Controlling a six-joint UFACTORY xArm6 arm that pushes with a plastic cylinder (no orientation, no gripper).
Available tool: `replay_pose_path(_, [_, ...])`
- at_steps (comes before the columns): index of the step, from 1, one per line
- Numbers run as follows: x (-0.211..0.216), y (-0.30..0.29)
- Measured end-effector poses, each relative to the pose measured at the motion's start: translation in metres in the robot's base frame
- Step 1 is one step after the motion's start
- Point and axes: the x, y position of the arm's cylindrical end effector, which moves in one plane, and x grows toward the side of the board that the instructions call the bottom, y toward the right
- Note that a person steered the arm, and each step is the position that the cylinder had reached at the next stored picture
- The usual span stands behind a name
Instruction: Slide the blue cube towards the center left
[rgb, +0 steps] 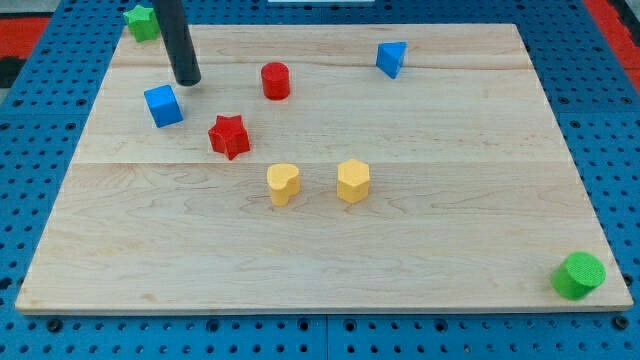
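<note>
the pale wooden board (420, 230) is seen laid on a blue pegboard surface (600, 120). the dark rod (176, 35) comes down from the view's top; no jaws are fitted, so nothing is spread or pinched, and my tip (187, 80) is seen set on the wood w/ nothing held. the task's thing, the blue cube (163, 105), lies in the upper-left part of the board, just beside my tip at approx 7 o'clock from it; whether they touch cannot be told.

since center left lies at approx 6–7 o'clock from the cube, the push is judged best started from the cube's 12–1 o'clock face, roughly where my tip is. contact should be kept centred on that face so the cube isn't spun off line.

the red star block (229, 136), at 4 o'clock from the cube, should be cleared. the green star block (142, 20), red cylinder (275, 80), blue wedge-like block (392, 58), yellow heart-like block (283, 184), yellow hexagonal block (353, 181) and green cylinder (579, 274) are judged out of the path.
</note>
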Motion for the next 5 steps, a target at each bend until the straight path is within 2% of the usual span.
replay_pose_path(1, [0.021,-0.022])
replay_pose_path(4, [0.126,-0.026])
replay_pose_path(5, [0.136,-0.024])
